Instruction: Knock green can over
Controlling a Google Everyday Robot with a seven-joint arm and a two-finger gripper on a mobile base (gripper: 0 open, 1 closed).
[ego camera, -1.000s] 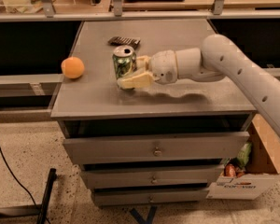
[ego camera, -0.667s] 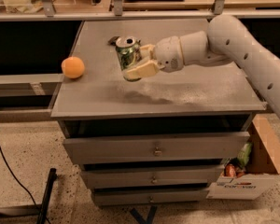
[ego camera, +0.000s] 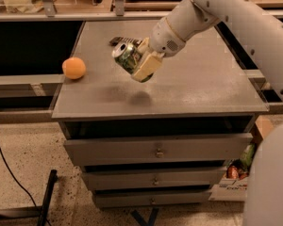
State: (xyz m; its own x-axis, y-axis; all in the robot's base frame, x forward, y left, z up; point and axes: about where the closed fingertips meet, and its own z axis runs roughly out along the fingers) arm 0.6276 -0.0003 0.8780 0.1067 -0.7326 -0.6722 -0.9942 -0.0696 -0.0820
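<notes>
The green can (ego camera: 127,56) is held in the air above the grey cabinet top (ego camera: 193,93), tilted with its silver top pointing up and to the left. My gripper (ego camera: 140,62) is shut on the green can, its pale fingers (ego camera: 147,66) around the can's body. The white arm reaches in from the upper right. A faint shadow lies on the top below the can.
An orange ball (ego camera: 74,68) rests near the cabinet top's left edge. A dark flat packet (ego camera: 123,41) lies behind the can. Drawers sit below the top. A box of items (ego camera: 240,166) stands on the floor at the right. A black cable runs at the lower left.
The gripper has lifted the green can off the cabinet top and tilted it to the left. The camera view is unchanged.
</notes>
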